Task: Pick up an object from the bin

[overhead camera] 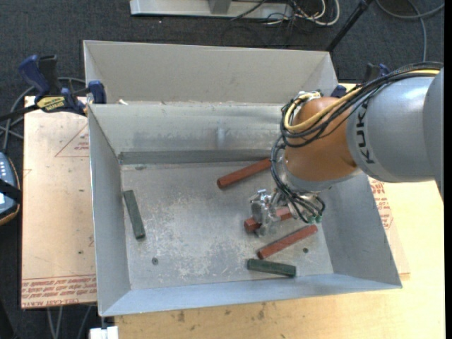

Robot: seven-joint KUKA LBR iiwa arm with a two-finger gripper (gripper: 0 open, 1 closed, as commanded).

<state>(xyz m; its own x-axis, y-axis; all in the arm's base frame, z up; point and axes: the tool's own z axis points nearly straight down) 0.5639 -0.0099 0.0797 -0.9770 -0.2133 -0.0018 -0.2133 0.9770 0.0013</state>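
Claw (265,211) low over short red stick (251,224)

The bin (176,210) is dull grey metal, its floor scuffed and speckled. Reddish-brown sticks (244,174) and dark green bars (133,214) look matt. The arm's orange cover (318,147) is smooth and glossy.

Dark grey carpet (42,20) covers the floor along the top and left of the camera view. On it, at the top, lies a flat pale-grey metal stand base (183,6) with a short upright post rising from its middle. Just to the right of the base is a tangle of black and white cables (318,2). A thin black rod (357,14) slants across the carpet beside them. One thin cable (424,27) loops near the right edge. The light is even, and shadows are soft.
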